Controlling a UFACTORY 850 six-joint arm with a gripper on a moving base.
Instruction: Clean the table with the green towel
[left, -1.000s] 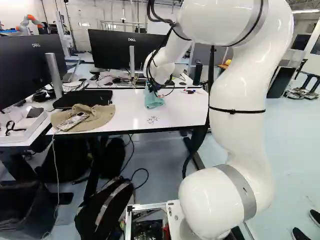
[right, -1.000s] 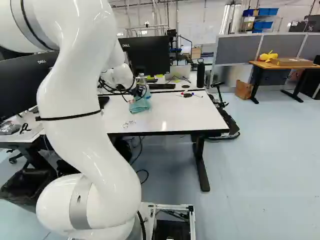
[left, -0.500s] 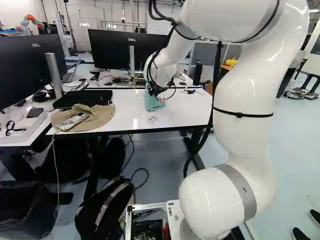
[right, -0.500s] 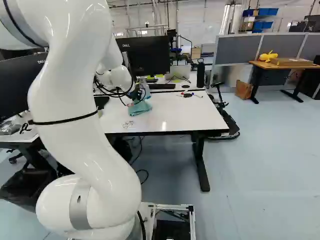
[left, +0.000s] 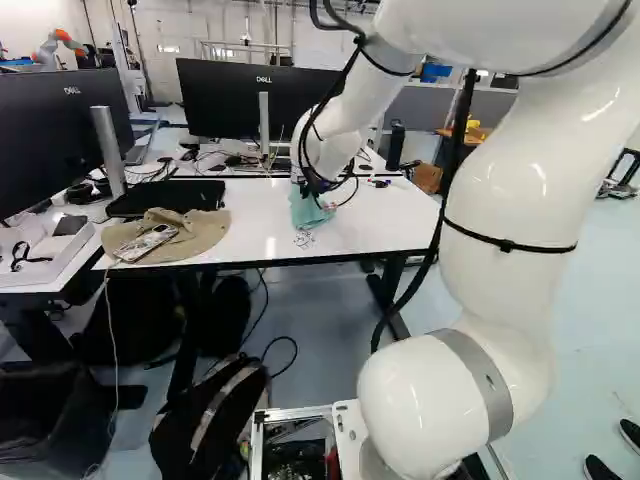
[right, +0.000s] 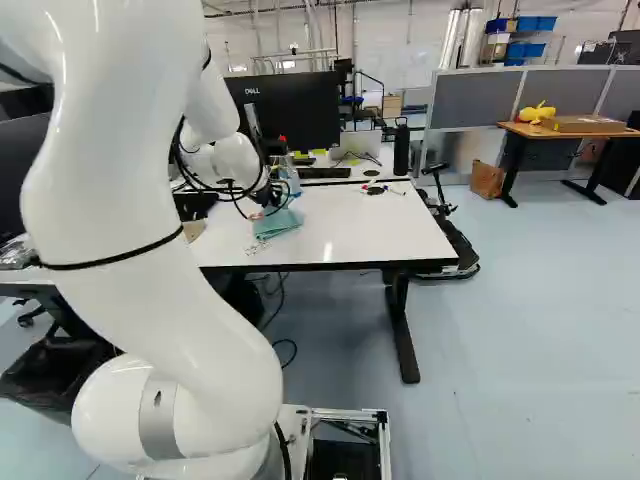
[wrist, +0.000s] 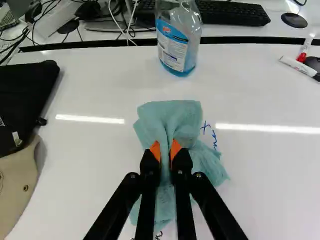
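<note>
Green towel (wrist: 167, 115) bunched in the gripper (left: 326, 205)'s grasp.
Both fingers (wrist: 149, 166) pinch it at the white table (wrist: 95, 165) (blue marks (wrist: 214, 137), probably writing, beside it); a bottle (wrist: 179, 42) stands ahead.

**Writing Around the Green Towel**

Just beside the green towel (wrist: 182, 112), a blue handwritten "x" (wrist: 205, 127) marks the counter (wrist: 90, 165); black scribbles (left: 304, 239) nearer the base are illegible. Beyond the towel, the bottle (wrist: 189, 30) bears a printed label (wrist: 171, 46) and the rear monitor (left: 215, 100) a brand name (left: 263, 79).
</note>
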